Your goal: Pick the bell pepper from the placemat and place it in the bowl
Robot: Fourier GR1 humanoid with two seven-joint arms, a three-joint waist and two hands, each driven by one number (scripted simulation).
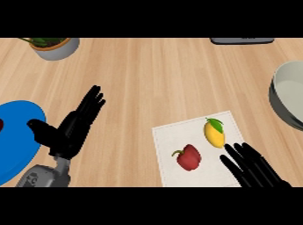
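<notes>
Wooden counter (167, 74) below, the bell pepper (189, 157) lies on its placemat (170, 143) just left of my right hand (256, 170), fingers straight and empty; reaching now, I must next shift left and curl round it.

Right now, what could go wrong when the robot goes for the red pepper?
The right hand is closer to the yellow fruit than to the pepper, so its fingers might bump or grab the fruit instead. The pepper lies on a placemat, which could slide if pushed. The bowl sits far right, partly out of view, so the pepper might clip its rim.
</notes>
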